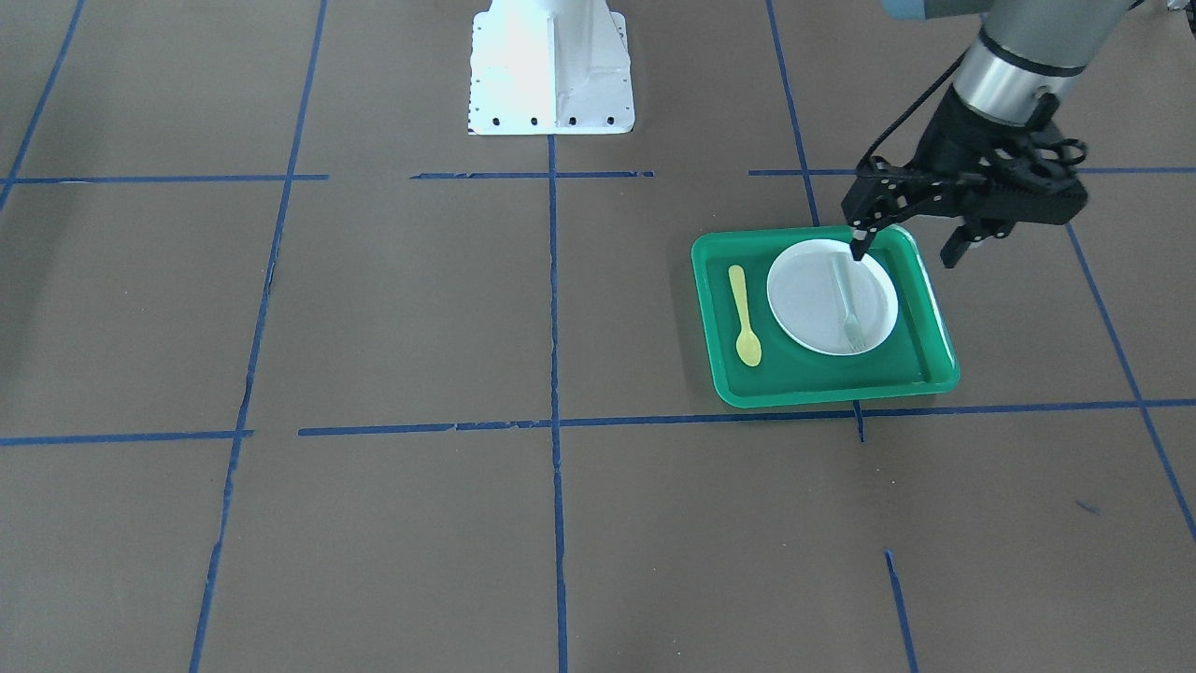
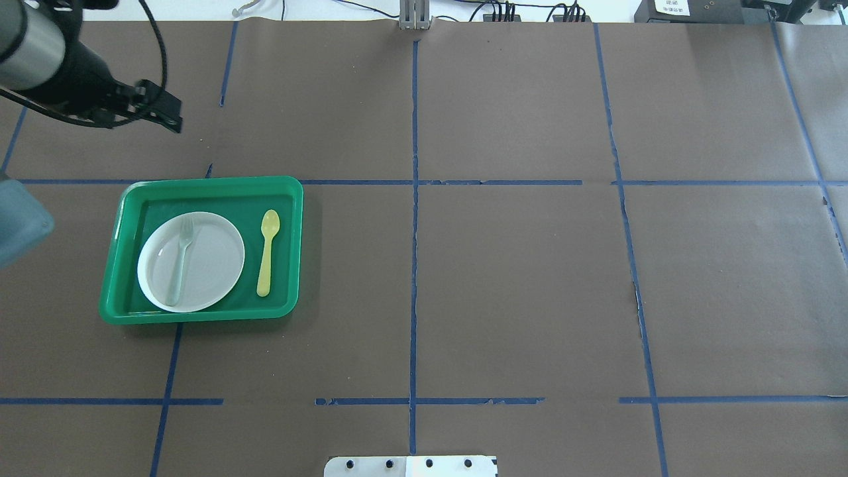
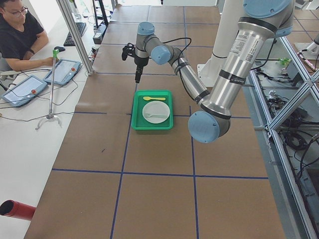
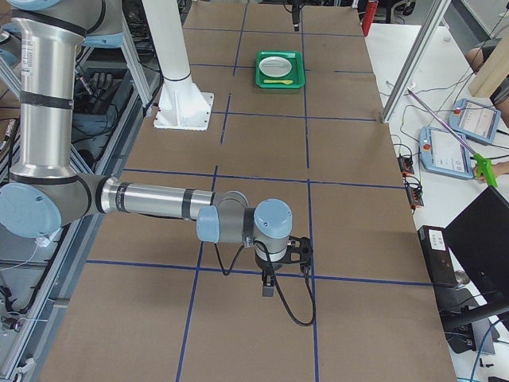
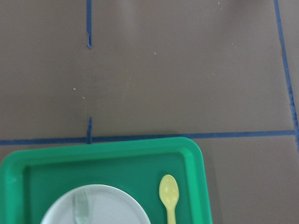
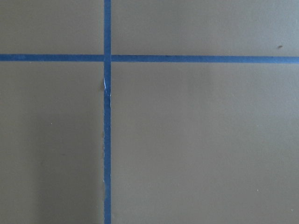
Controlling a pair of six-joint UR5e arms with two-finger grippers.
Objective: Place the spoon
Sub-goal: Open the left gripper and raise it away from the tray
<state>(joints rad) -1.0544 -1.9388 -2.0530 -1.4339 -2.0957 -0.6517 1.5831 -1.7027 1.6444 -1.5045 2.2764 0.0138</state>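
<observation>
The yellow spoon (image 1: 745, 313) lies flat in the green tray (image 1: 832, 397), beside the white plate (image 1: 805, 304), with its bowl pointing away from the robot. It also shows in the overhead view (image 2: 267, 252) and the left wrist view (image 5: 169, 193). My left gripper (image 1: 908, 250) is open and empty, raised well above the tray's plate side and touching nothing; it shows in the overhead view (image 2: 162, 112) too. My right gripper (image 4: 269, 286) hangs low over bare table far from the tray, and I cannot tell whether it is open or shut.
A pale grey-green fork (image 1: 848, 304) lies on the plate. The robot's white base (image 1: 551, 65) stands at the table's robot-side edge. Blue tape lines cross the brown table. An operator (image 3: 20, 35) sits at a side desk.
</observation>
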